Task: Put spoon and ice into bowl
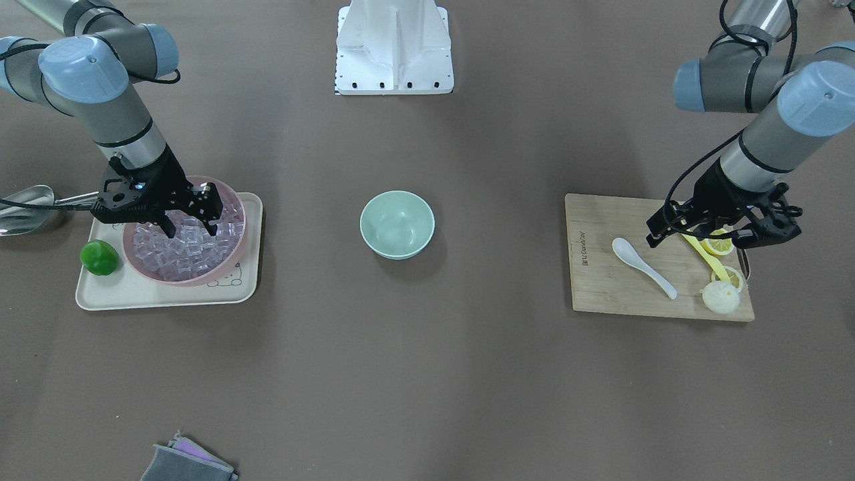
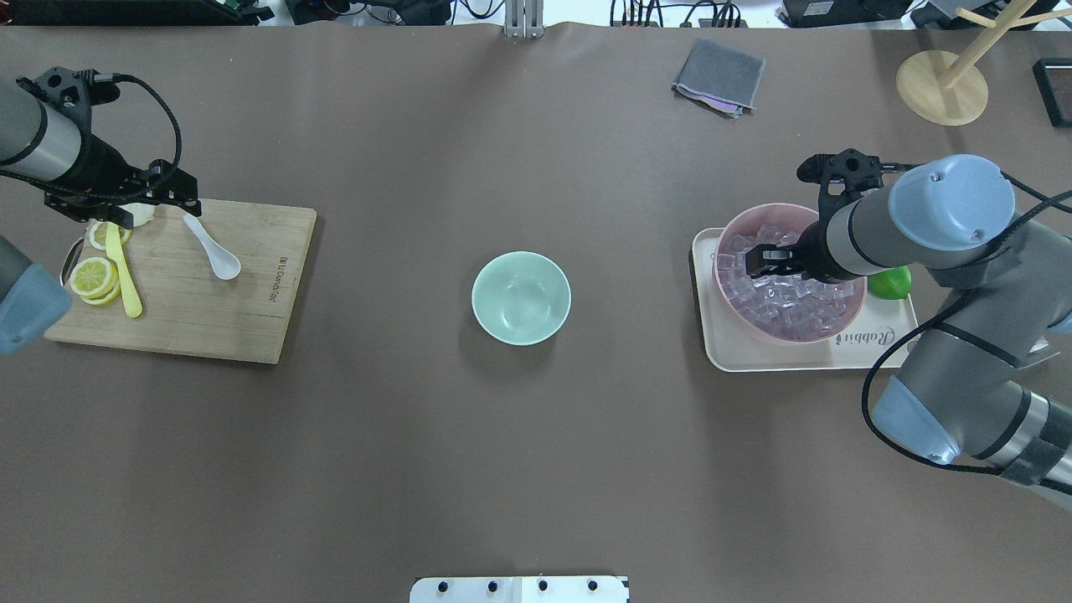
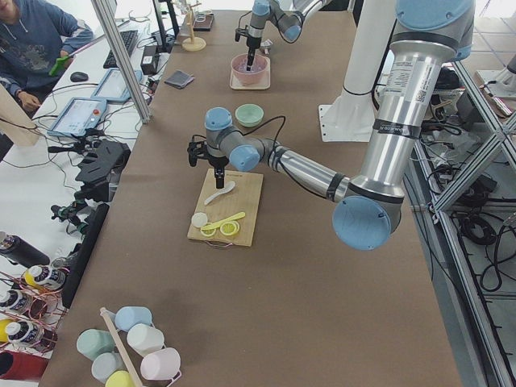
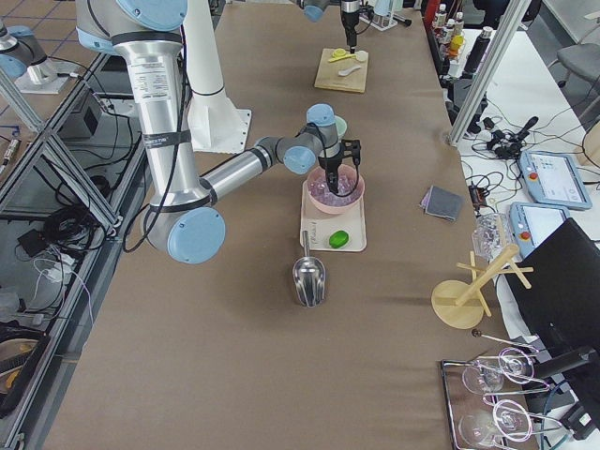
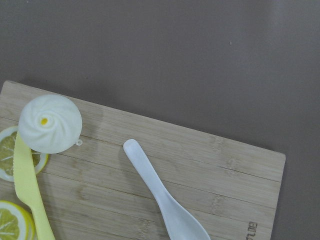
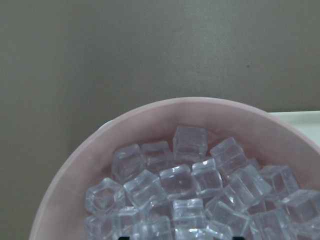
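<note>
The white spoon (image 1: pixel 641 259) lies on the wooden cutting board (image 1: pixel 601 287), scoop toward the table's middle; it also shows in the left wrist view (image 5: pixel 165 200) and the overhead view (image 2: pixel 213 247). My left gripper (image 1: pixel 725 235) hovers open and empty above the board's outer end, beside the spoon's handle. The mint-green bowl (image 1: pixel 397 224) stands empty at the table's centre (image 2: pixel 521 297). Clear ice cubes (image 1: pixel 187 252) fill a pink bowl (image 1: pixel 230 200). My right gripper (image 1: pixel 190 226) is open, its fingertips down at the cubes (image 6: pixel 185 185); I cannot tell whether one sits between them.
The pink bowl sits on a cream tray (image 1: pixel 167 294) with a green fruit (image 1: pixel 100 257); a metal scoop (image 1: pixel 27 207) lies beside it. Lemon slices (image 1: pixel 720 244), a yellow utensil (image 1: pixel 708 259) and a white bun (image 1: pixel 721 297) share the board. A grey cloth (image 1: pixel 184 461) lies near the operators' edge.
</note>
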